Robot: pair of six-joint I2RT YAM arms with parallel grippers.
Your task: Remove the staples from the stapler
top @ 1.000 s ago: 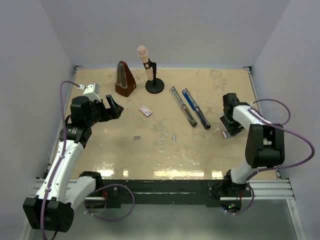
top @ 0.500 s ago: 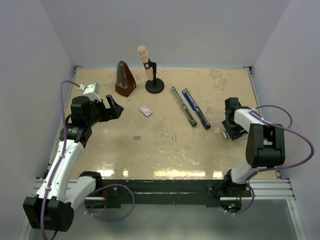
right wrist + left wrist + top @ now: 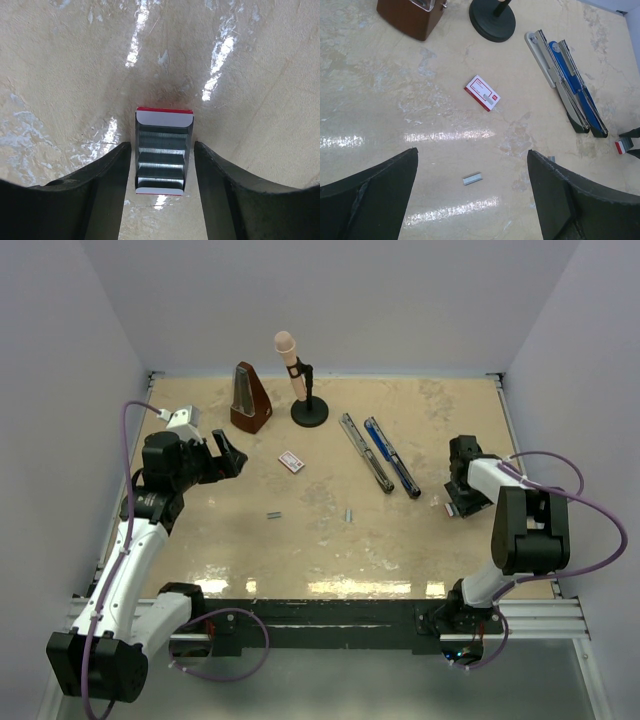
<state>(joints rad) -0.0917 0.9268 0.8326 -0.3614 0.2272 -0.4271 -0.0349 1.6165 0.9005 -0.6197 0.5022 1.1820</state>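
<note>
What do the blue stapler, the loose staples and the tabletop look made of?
The stapler: blue glossy plastic, it seems, on bright metal rails that glint silver. The staples: metal, a dull grey ribbed strip. The tabletop: polished stone or marble-print laminate, beige, veined, mirroring the lights; which, I cannot tell.

Tbl (image 3: pixel 330 540): 2 staplers side by side, staples (image 3: pixel 273 515) in 2 bits, metronome (image 3: pixel 248 400), mic stand (image 3: pixel 309 412), sm. red-white box (image 3: pixel 291 461).

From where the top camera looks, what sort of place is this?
Probably a robot test cell: plain pale walls box in a beige marbled tabletop with two white-and-black arms bolted at its near edge, among odd props like a brown pyramid metronome.
</note>
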